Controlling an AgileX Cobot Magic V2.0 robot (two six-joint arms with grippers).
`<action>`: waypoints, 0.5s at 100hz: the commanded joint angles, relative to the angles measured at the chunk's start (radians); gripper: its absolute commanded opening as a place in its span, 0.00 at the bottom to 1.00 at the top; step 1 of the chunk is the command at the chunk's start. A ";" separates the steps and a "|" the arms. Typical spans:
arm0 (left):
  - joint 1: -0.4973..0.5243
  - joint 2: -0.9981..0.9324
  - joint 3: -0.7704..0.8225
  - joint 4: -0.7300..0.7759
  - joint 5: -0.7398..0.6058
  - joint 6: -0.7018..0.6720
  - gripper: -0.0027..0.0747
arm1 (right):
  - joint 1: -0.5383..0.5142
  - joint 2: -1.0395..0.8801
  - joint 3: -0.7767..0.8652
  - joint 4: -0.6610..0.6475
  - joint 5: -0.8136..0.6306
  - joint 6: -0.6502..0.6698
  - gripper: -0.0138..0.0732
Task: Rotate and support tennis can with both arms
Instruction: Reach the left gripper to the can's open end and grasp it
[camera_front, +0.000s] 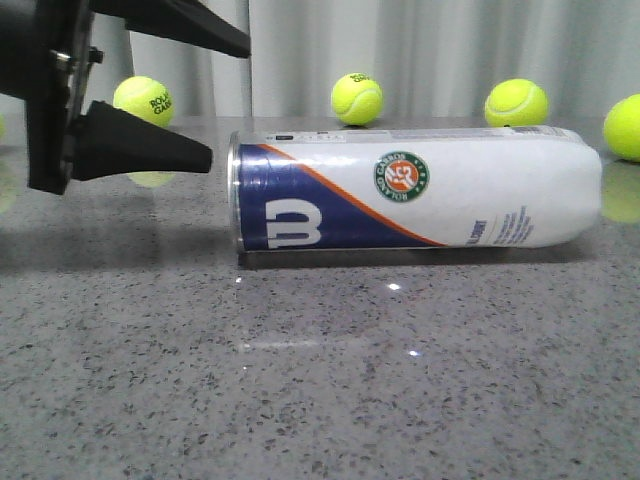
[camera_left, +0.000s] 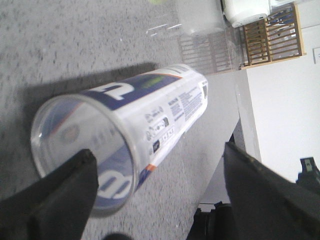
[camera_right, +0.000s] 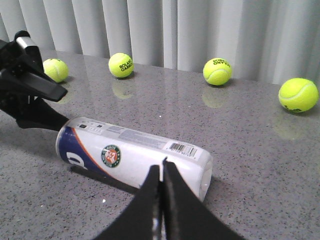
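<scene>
Tennis can (camera_front: 420, 190): white, with navy panel, orange stripe, white W, green-and-orange round badge.
Tennis balls (camera_front: 357, 98): yellow-green, dark lettering.
Table (camera_front: 320, 380): grey speckled stone.
Curtain (camera_right: 200, 30): pale grey, pleated.
Left gripper (camera_front: 215, 100): matte black.

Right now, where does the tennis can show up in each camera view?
Front view: tennis can lies on its side mid-frame, metal-rimmed end toward the left end effector.
Left wrist view: it fills the centre, open end nearest the camera.
Right wrist view: it lies centre-low, behind the right end effector.
Shared landmark: the Wilson W.
</scene>
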 joint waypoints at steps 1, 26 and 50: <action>-0.023 0.017 -0.072 -0.079 0.040 0.012 0.68 | -0.005 0.008 -0.024 -0.002 -0.069 0.000 0.09; -0.062 0.126 -0.139 -0.149 0.111 0.012 0.55 | -0.005 0.008 -0.024 -0.002 -0.069 0.000 0.09; -0.062 0.165 -0.139 -0.182 0.145 0.022 0.23 | -0.005 0.008 -0.024 -0.002 -0.069 0.000 0.09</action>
